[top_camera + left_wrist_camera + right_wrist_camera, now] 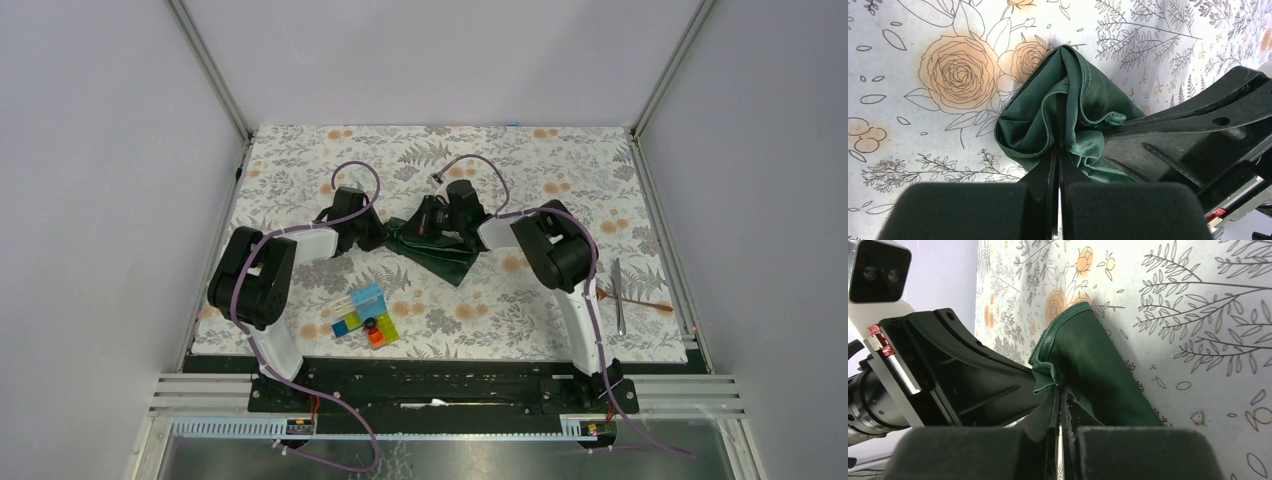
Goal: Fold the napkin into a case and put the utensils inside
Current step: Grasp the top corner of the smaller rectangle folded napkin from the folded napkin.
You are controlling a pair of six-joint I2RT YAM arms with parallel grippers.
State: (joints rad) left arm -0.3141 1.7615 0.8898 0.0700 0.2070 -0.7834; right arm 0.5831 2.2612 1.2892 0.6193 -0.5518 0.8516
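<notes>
Plain pale grey walls (pixel 430 60) enclose the surface, covered by a floral-patterned cloth (pixel 560 160); seemingly aluminium rails (pixel 210 70) edge it.

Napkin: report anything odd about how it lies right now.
The napkin is bunched into crumpled, uneven folds, not a flat pocket. The left gripper and right gripper both pinch it, close together.

Soft, even, bright light falls from overhead on the floral-covered desk (pixel 560 170), leaving only faint shadows. The dark green satin-like cloth napkin (pixel 1038 125) shows a mild sheen, no hard glare. In both wrist views the near black foam pads (pixel 963 210) are blurred; cloth and print are sharp.
</notes>
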